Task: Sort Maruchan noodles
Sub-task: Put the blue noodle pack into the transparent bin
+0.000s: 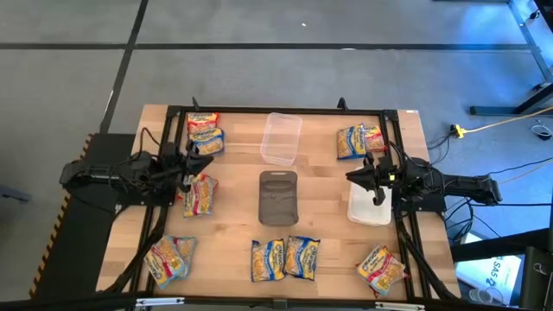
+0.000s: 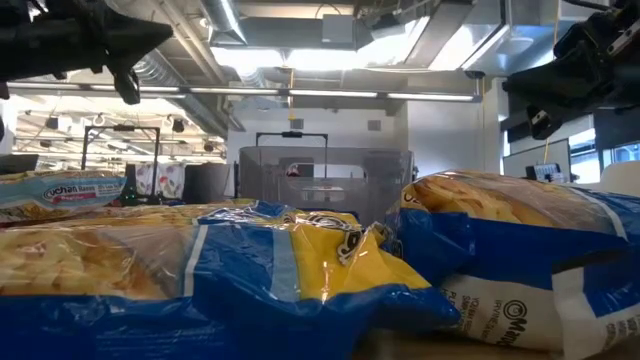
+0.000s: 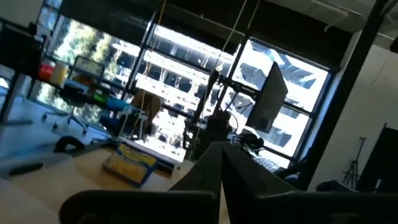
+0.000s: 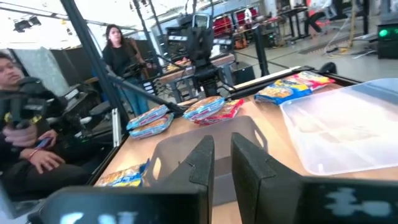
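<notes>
the ramen packets (image 1: 285, 258) lie scattered round the edges of the bench (image 1: 328, 207): two at the far left, two beside the left end effector (image 1: 192, 164), one pile near left, two near centre, one near right, two far right. in the middle stand a dark mesh basket (image 1: 278, 197) and, beyond it, a clear plastic tub (image 1: 282, 137); a white tub stands under the right end effector (image 1: 366, 175). both end effectors hang above the bench, holding nothing (fingers nearly together in each wrist view). the low view is mostly blocked by packets close to the lens. only the right wrist view shows two people (image 4: 121, 53) beyond the bench.
</notes>
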